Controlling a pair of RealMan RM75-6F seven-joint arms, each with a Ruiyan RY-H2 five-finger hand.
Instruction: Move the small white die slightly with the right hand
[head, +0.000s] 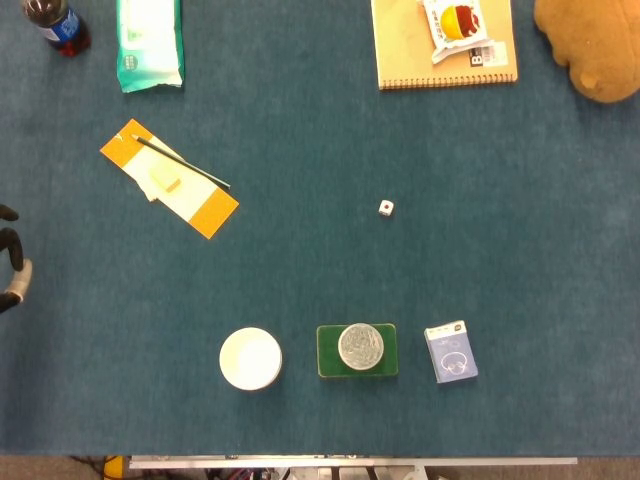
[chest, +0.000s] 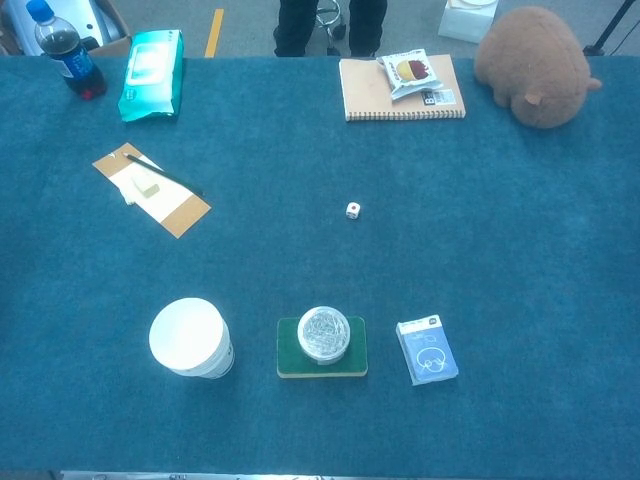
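The small white die (head: 386, 207) lies alone on the blue table cloth right of centre, also seen in the chest view as the die (chest: 352, 210). Nothing touches it. Only the fingertips of my left hand (head: 11, 258) show at the far left edge of the head view, far from the die; how the hand is set cannot be told. My right hand appears in neither view.
Near the front stand a white cup (head: 250, 358), a round tin on a green pad (head: 359, 347) and a card box (head: 451, 352). At the back lie a notebook with a snack bag (head: 445, 45), a plush toy (head: 592, 45), wipes (head: 149, 42), a bottle (head: 58, 22) and an orange card with a pencil (head: 170, 178).
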